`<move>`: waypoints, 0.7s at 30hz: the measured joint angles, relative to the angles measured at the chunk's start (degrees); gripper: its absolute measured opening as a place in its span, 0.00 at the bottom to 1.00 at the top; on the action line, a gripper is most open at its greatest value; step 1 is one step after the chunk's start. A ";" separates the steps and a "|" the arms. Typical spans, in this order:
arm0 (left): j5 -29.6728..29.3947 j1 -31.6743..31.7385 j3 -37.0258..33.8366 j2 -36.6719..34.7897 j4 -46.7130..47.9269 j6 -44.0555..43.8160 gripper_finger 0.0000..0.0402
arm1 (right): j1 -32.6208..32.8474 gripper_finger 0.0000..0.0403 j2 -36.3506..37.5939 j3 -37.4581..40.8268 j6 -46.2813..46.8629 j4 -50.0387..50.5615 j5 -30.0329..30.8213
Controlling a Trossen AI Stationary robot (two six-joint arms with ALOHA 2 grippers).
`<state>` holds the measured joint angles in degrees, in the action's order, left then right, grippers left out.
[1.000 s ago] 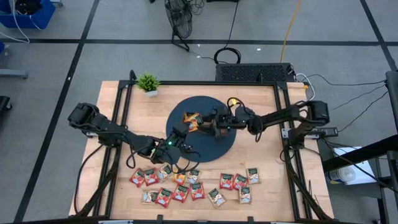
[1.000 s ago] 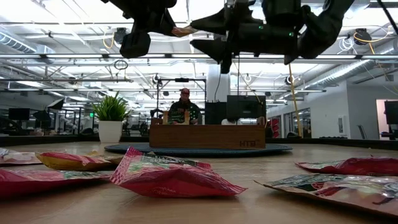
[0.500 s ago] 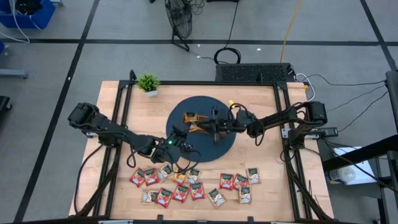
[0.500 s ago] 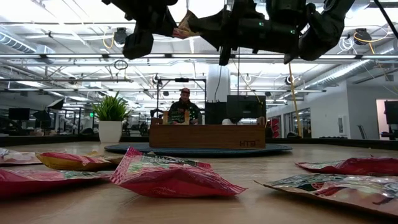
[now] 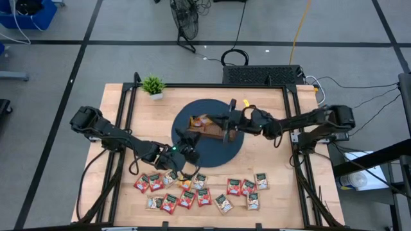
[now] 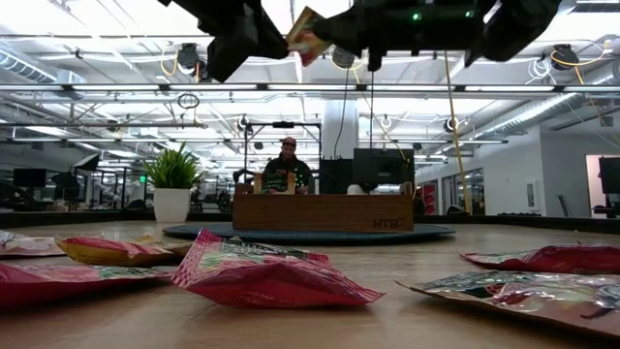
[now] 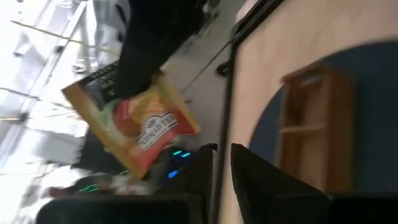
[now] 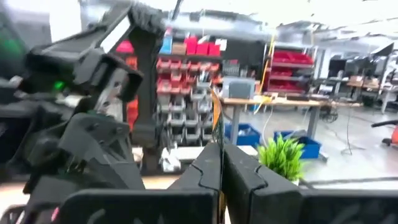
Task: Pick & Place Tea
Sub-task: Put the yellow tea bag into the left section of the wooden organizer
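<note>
Much of the handover is hard to make out. In the low view both end effectors are cut off by the upper edge, so only dark shapes flank the held sachet (image 6: 305, 21). In the right wrist view that sachet cannot be picked out with any certainty. From above, the arm hides the grip, and orange shapes in the wooden tray (image 5: 209, 128) may be other tea or the held one; it cannot be told.

The left arm reaches in from the worktop's left side, elbow bent. The left end effector (image 5: 186, 142) is raised over the edge of the dark round mat (image 5: 225, 151). Its fingers (image 7: 267, 180) stand a little apart with nothing between them.

The right arm stretches almost straight across. The right end effector (image 5: 226, 122) is high above the tray, clamped on one corner of the orange-and-red held sachet (image 7: 134, 127). This hangs just beyond the left end effector's tips, clear of them.

Half a second ago both end effectors met at the sachet. Now the left has let go, and the right, wide open a second ago, carries it alone, higher.

The loose sachets (image 5: 199, 189) lie on the worktop (image 5: 270, 160) below and on the near side of the left end effector. A potted plant (image 5: 153, 85) stands far beyond it.
</note>
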<state>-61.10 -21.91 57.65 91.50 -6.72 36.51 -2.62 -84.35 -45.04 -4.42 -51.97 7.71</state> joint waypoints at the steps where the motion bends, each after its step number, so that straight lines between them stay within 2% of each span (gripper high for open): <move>1: 1.89 0.00 0.00 0.00 0.00 -1.55 0.16 | 0.15 0.00 1.24 0.00 -0.67 2.58 -0.11; 7: 12.50 0.82 0.00 0.00 0.07 -14.65 0.16 | 2.84 0.00 9.01 0.00 -0.33 27.31 -0.20; 11: 19.23 2.60 0.00 0.00 0.61 -17.87 0.17 | 7.04 0.00 12.14 0.00 2.18 39.26 -0.14; 15: 27.70 5.71 0.00 0.00 -0.68 -23.40 0.17 | 12.24 0.00 12.22 0.54 2.60 42.08 1.64; 18: 34.34 9.42 0.00 0.00 -1.91 -36.00 0.17 | 15.95 0.00 11.90 2.46 2.01 40.49 7.59; 21: 44.51 12.12 -0.01 0.02 -3.07 -41.59 0.22 | 18.68 0.00 11.73 6.07 1.89 37.03 14.21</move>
<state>-16.60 -9.79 57.64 91.53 -9.79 -5.07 16.06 -72.62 -38.96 -2.53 -14.94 21.92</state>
